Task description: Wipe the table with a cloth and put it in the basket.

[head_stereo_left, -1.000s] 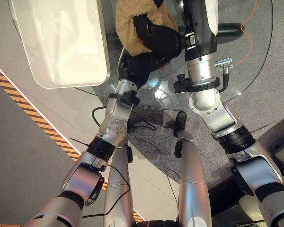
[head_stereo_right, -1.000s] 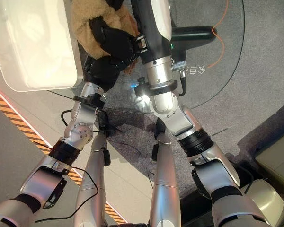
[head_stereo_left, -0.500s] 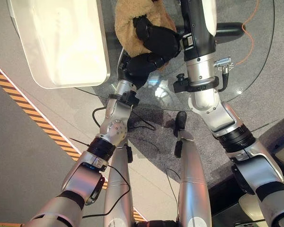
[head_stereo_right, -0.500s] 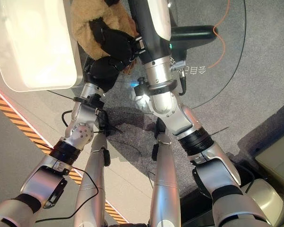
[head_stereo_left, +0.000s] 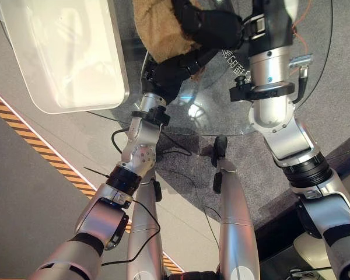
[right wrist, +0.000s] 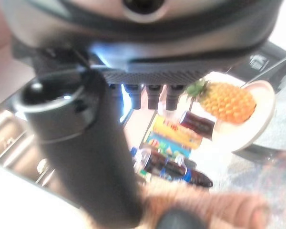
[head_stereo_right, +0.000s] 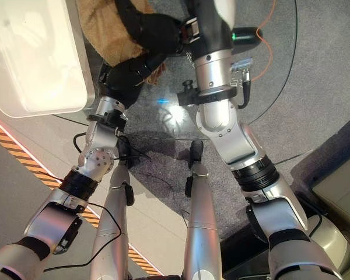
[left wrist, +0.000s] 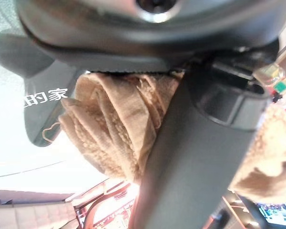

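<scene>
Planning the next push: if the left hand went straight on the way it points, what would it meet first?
The tan cloth held up above the glass table: the left hand already has it bunched against its fingers. The right hand lies on it too.

Both hands, the right hand (head_stereo_left: 213,26) and left hand (head_stereo_left: 169,73), are on the tan cloth (head_stereo_left: 157,26), up above the glass table (head_stereo_left: 221,114).

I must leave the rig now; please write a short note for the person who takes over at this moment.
Left hand: fingers curled on the near edge of the tan cloth.
Right hand: lies on top of the cloth; whether its fingers grip it cannot be told.
Cloth: bunched up above the glass table, beside the white basket.
Done: cloth is in hand above the table.
Left: any remaining wiping, then put the cloth in the basket.
</scene>
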